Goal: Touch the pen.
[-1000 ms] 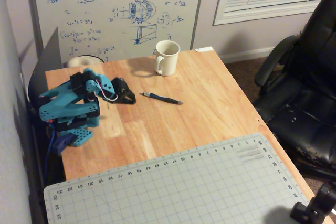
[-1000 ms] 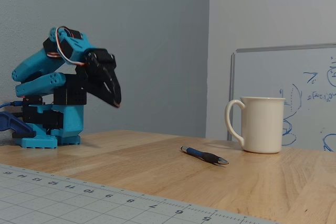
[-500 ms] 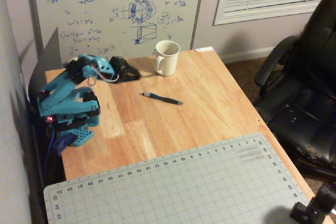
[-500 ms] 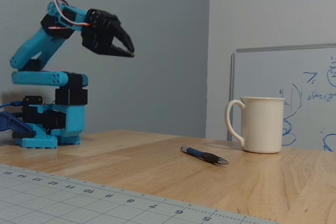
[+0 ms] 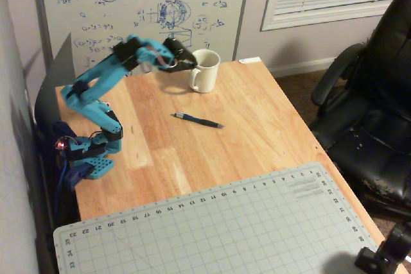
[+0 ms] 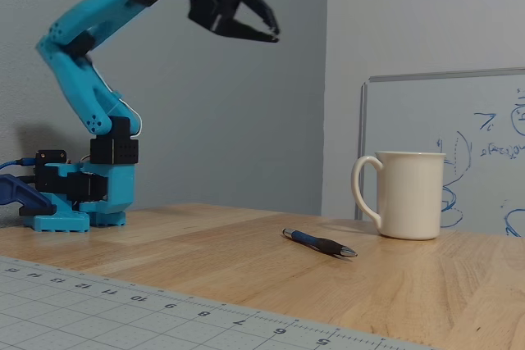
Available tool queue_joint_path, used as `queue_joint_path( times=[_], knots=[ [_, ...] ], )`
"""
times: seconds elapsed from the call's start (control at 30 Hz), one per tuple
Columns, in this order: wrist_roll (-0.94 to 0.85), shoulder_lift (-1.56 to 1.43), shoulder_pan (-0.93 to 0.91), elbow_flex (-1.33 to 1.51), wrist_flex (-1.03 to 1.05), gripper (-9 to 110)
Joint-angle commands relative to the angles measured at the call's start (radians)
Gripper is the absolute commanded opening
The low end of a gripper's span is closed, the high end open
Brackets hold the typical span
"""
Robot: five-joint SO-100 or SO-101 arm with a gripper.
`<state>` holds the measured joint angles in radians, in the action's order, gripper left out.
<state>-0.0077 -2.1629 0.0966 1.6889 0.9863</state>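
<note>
My gripper (image 5: 186, 63) blurs against the mug (image 5: 205, 70) in the overhead view, so I cannot tell how my jaws stand there; the office chair (image 5: 372, 107) is cut by the right edge; the fixed view crops the whiteboard (image 6: 459, 149).

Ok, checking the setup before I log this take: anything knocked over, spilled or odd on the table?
Nothing stands out. The mug stands upright, the pen lies flat on the table apart from it, and the gripper hangs high above, holding nothing.
</note>
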Motion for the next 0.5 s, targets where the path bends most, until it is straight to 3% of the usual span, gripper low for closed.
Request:
queue_joint_path(
  times=[0.0,0.23,0.47],
  knots=[
    [0.008,0.247,0.037,-0.241,-0.023,0],
    [0.009,0.615,0.037,-0.503,-0.017,1],
    [-0.002,0.864,0.034,-0.577,-0.017,1]
  ],
)
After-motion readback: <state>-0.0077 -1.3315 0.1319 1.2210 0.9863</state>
